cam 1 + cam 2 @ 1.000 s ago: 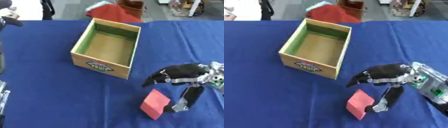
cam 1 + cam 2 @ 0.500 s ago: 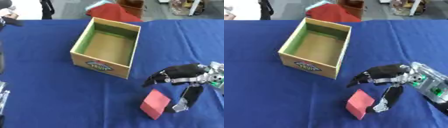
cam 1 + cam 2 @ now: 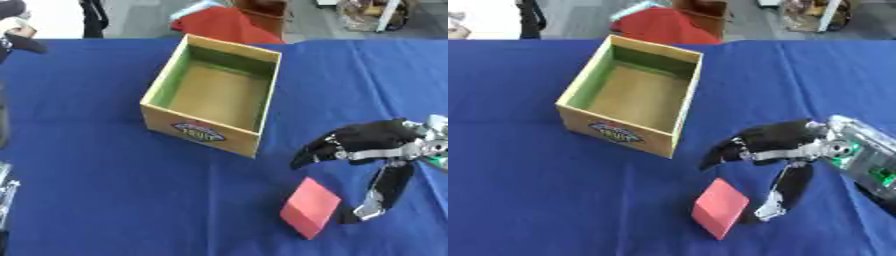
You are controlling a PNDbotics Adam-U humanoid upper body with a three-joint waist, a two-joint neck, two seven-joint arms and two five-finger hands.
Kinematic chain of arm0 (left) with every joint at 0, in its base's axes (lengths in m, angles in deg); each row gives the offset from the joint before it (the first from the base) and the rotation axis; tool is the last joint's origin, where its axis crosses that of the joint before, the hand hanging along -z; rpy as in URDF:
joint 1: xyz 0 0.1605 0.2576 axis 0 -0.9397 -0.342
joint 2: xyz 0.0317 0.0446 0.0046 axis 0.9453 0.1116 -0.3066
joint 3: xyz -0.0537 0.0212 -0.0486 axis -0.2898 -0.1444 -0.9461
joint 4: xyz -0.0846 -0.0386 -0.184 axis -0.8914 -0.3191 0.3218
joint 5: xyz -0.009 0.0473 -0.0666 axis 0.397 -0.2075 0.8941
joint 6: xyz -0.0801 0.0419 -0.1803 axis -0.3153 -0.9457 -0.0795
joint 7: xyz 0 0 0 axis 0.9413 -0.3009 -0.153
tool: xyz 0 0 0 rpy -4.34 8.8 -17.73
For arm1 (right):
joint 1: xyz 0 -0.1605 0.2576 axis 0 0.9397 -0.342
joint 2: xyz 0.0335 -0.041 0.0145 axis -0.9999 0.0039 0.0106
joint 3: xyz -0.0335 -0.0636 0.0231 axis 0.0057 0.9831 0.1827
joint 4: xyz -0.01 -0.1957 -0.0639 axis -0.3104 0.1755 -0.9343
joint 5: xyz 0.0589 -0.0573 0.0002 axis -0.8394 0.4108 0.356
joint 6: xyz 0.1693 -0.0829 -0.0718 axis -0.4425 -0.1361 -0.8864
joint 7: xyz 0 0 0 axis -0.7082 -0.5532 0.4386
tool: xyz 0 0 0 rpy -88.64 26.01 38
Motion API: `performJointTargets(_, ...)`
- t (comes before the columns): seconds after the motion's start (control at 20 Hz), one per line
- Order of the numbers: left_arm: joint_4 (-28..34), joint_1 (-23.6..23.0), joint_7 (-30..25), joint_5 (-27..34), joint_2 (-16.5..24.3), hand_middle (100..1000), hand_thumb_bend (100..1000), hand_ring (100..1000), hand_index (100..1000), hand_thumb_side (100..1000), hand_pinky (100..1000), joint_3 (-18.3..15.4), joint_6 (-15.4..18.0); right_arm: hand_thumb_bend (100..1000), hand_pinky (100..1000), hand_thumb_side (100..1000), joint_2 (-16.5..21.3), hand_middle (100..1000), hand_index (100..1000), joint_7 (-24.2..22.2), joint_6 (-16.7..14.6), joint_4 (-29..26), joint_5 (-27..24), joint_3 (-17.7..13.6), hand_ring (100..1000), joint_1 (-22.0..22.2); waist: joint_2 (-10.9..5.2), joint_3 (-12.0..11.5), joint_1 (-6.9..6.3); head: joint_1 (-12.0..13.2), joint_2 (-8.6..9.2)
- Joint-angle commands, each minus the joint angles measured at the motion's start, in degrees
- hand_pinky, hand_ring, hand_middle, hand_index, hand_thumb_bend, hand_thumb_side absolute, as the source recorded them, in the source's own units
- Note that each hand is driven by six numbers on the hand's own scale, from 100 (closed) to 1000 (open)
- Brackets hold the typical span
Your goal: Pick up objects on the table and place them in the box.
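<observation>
The robot's right hand (image 3: 376,150) was seen lowered over a red block (image 3: 310,207) on the blue-covered desk (image 3: 105,190), its fingers (image 3: 319,150) spread above the block and its thumb (image 3: 378,197) set down just beside the block's right edge; nothing was grasped. The block was left lying on the cloth, near the front right corner of the open cardboard box (image 3: 214,95), whose inside was shown bare. The left hand was only partly pictured, at the left edge.
</observation>
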State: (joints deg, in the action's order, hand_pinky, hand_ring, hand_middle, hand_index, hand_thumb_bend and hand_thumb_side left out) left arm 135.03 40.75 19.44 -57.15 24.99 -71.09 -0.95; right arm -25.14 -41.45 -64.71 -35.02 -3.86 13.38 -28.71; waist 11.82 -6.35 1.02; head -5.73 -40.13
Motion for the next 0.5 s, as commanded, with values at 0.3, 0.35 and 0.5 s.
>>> performJointTargets(0.3, 0.97, 0.63, -0.42, 0.13, 1.39, 796, 100, 784, 845, 875, 551, -0.03, 0.10, 485, 839, 707, 0.67, 893, 988, -11.47, -14.35, 1.07, 2.68, 0.31, 862, -1.06, -0.46, -0.10, -0.12, -0.44, 0.59)
performJointTargets(0.35, 0.97, 0.63, -0.46, 0.14, 1.36, 797, 100, 784, 845, 875, 551, -0.03, 0.12, 484, 836, 709, 0.41, 892, 988, -11.46, -14.56, 1.23, 2.96, 0.43, 860, -1.16, -0.45, -0.12, -0.12, -0.49, 0.64)
performJointTargets(0.5, 0.97, 0.65, -0.51, 0.16, 1.31, 797, 100, 784, 846, 876, 551, -0.07, 0.13, 480, 832, 699, -0.40, 892, 988, -11.43, -15.11, 1.79, 3.56, 0.80, 858, -1.44, -0.34, -0.19, -0.14, -0.55, 0.88)
